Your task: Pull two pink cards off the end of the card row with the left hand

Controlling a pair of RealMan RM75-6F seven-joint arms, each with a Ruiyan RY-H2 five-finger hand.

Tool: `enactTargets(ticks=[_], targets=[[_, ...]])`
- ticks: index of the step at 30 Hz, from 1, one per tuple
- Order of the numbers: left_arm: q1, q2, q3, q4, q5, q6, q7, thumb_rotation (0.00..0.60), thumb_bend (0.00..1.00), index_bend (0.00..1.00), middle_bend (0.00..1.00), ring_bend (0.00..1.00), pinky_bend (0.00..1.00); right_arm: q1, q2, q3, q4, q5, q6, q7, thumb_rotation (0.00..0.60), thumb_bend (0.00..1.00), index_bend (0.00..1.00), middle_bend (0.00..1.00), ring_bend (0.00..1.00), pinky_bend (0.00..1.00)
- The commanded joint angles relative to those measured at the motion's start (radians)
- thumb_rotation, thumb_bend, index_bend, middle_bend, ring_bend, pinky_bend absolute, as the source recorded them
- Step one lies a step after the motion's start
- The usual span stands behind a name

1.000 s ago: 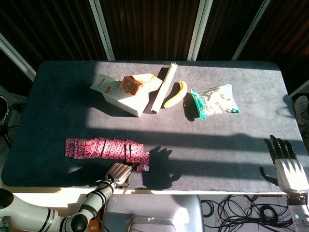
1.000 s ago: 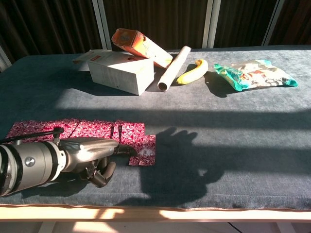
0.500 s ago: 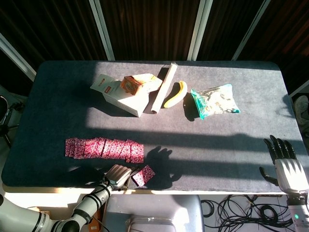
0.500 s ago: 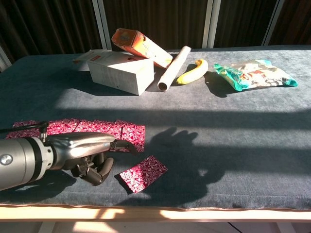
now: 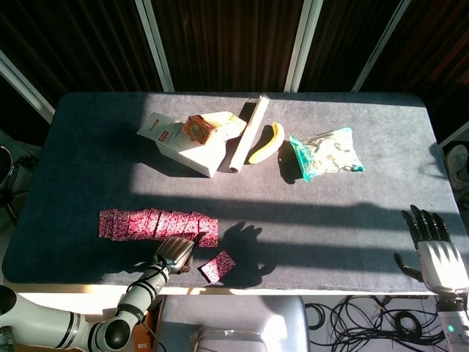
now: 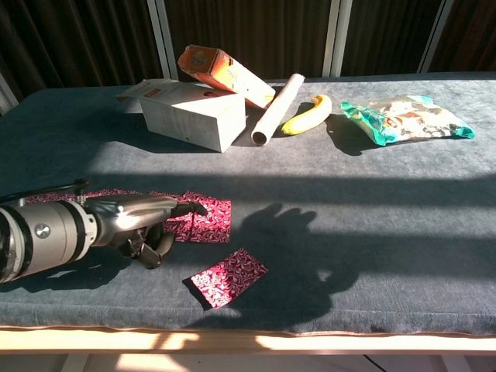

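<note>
One pink card (image 5: 218, 265) (image 6: 229, 277) lies alone on the grey table (image 5: 352, 220) (image 6: 372, 225), close to the near edge. It is flat and turned at an angle, with its long axis going from the near-left to the far-right. It is apart from the card row (image 5: 157, 224) (image 6: 198, 218), just in front of the right end of the row. The row itself runs left to right, its cards overlapping each other.

The left hand (image 5: 174, 253) (image 6: 147, 221) is just to the left of the loose card and does not touch it. Its upper fingers (image 6: 188, 206) are stretched out over the right end of the row, while the lower fingers are curled under the palm. It grasps nothing that I can see. If the fingertips press on the last card, I cannot tell.

The right hand (image 5: 434, 249) is well apart, at the right near corner, with its fingers spread and nothing in it.

At the far side stand a white box (image 5: 187, 149) (image 6: 190, 114), an orange box (image 5: 205, 128) (image 6: 221, 70) resting on it, a paper roll (image 5: 248, 133) (image 6: 277, 108), a banana (image 5: 266, 143) (image 6: 306, 115) and a snack bag (image 5: 325, 152) (image 6: 403, 118).
</note>
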State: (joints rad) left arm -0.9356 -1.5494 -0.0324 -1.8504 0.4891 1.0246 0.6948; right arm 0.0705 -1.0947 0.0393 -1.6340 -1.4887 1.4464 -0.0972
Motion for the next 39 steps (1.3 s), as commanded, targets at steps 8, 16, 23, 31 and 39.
enactTargets(ticks=[8, 16, 23, 31, 39], targets=[[-0.028, -0.02, 0.017, 0.022, -0.044, -0.027, 0.02, 0.6, 0.97, 0.12, 1.0, 1.0, 1.0, -0.004, 0.002, 0.003, 0.0, 0.003, 0.007, 0.012, 0.6, 0.25, 0.0, 0.0, 0.0, 0.0], [-0.059, -0.033, 0.0, 0.046, -0.083, -0.086, 0.0, 0.6, 0.97, 0.14, 1.0, 1.0, 1.0, -0.006, 0.012, 0.001, -0.003, 0.002, 0.005, 0.035, 0.6, 0.25, 0.0, 0.0, 0.0, 0.0], [-0.088, -0.054, -0.012, 0.061, -0.077, -0.11, -0.002, 0.6, 0.97, 0.14, 1.0, 1.0, 1.0, -0.006, 0.019, -0.001, -0.005, 0.001, -0.001, 0.053, 0.6, 0.25, 0.0, 0.0, 0.0, 0.0], [-0.158, -0.116, -0.067, 0.108, -0.14, -0.167, -0.026, 0.6, 0.97, 0.13, 1.0, 1.0, 1.0, -0.012, 0.035, 0.002, -0.001, 0.001, 0.007, 0.089, 0.6, 0.25, 0.0, 0.0, 0.0, 0.0], [-0.184, -0.118, -0.087, 0.078, -0.138, -0.117, -0.045, 0.6, 0.96, 0.1, 1.0, 1.0, 1.0, -0.018, 0.041, 0.002, 0.004, 0.002, 0.015, 0.102, 0.6, 0.25, 0.0, 0.0, 0.0, 0.0]])
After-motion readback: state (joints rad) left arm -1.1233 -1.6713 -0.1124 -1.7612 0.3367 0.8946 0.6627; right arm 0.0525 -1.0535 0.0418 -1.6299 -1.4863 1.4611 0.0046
